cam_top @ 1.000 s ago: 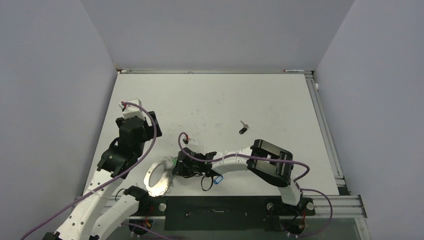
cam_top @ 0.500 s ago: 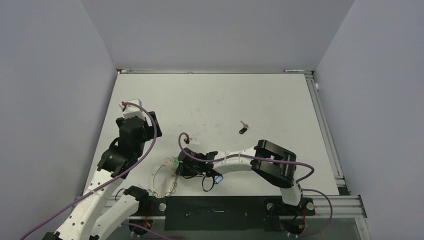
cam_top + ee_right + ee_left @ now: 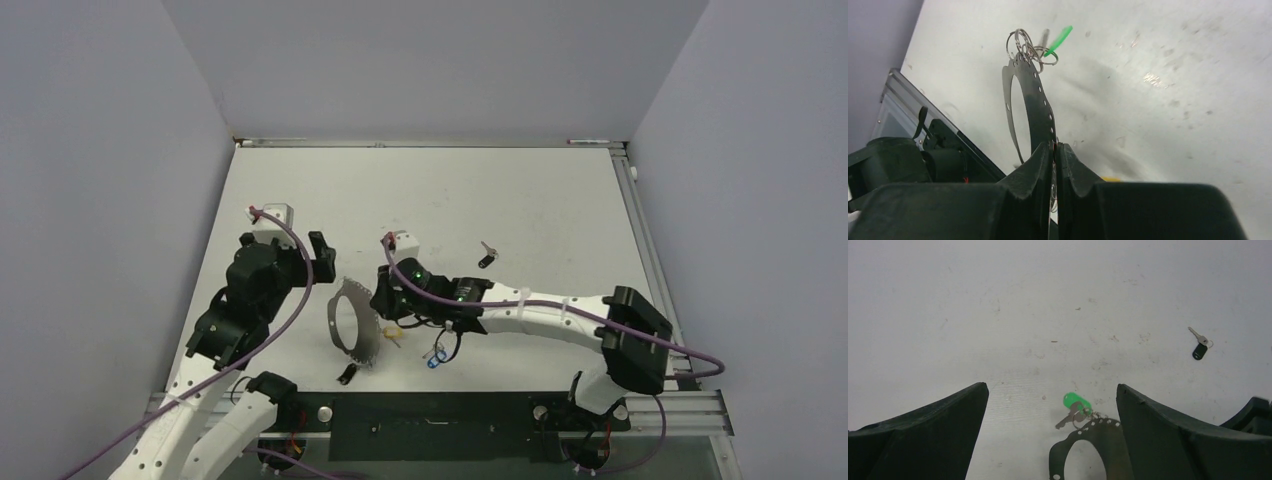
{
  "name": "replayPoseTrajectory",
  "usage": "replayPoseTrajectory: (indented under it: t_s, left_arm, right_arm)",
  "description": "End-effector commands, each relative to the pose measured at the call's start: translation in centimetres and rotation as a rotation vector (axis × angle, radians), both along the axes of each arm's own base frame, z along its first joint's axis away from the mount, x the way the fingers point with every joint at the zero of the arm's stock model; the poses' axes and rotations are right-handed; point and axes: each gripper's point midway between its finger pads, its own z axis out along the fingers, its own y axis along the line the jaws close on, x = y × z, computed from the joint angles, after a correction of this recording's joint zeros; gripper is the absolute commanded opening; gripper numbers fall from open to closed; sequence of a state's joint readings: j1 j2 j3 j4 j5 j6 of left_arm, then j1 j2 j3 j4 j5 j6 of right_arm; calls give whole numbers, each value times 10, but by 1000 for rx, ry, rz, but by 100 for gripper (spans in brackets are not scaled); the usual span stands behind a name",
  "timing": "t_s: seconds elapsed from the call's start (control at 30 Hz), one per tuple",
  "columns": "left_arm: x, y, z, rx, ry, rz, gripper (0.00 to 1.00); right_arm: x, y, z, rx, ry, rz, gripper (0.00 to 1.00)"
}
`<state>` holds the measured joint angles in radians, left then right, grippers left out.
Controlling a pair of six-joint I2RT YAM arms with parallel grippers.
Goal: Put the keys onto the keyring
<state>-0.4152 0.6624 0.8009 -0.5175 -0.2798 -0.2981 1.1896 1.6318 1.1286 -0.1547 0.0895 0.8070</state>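
**Right gripper (image 3: 1054,150) pinching keyring (image 3: 1035,100) on edge, left gripper (image 3: 1050,387) spread & empty**

I've got the right gripper clamped shut on the keyring's rim. It holds the keyring on edge, and it looks lifted off the table (image 3: 450,190), w/ the opening turned toward the left arm. My read: that's so a key can be fed on from that side.

The green key (image 3: 1075,401) already hangs from small split rings (image 3: 1023,45) at the far end of the keyring. The left gripper is at full spread w/ nothing in it, pointed at the keyring from close by, not touching.

Loose stock:
- The black key (image 3: 486,258) lies well apart, toward mid-table, in open room.
- The blue key (image 3: 435,360) & yellow key (image 3: 393,328) sit by the right forearm near the front edge, so awkward to reach.
- The small dark item (image 3: 347,374) by the near rail isn't loose; it's a black key tag hanging from the keyring's near end.

There's plenty of bare surface at the back & right, but the front strip is cramped by both arms. I'd send the left gripper for the black key next.
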Motion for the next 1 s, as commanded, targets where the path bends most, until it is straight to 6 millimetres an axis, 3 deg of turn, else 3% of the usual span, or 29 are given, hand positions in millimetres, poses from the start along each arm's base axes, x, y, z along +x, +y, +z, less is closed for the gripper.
replayPoseTrajectory:
  t_s: [0.0,0.17,0.4,0.53,0.77,0.97]
  left_arm:
    - [-3,-28,29,-68,-117,-168,97]
    - [-15,-52,44,-116,-196,-329,96]
    - [-40,-98,49,-178,-227,-627,96]
    - [-52,-110,53,-201,-225,-717,96]
    - [-82,-135,69,-298,-253,-933,96]
    - [-80,-141,67,-317,-231,-959,97]
  right_arm:
    - [26,-22,61,92,-195,57,5]
    - [34,-49,94,74,-308,109,5]
    - [33,-83,149,125,-430,188,5]
    - [31,-101,176,195,-464,214,5]
    - [18,-110,205,273,-491,270,5]
    - [6,-111,223,337,-510,315,5]
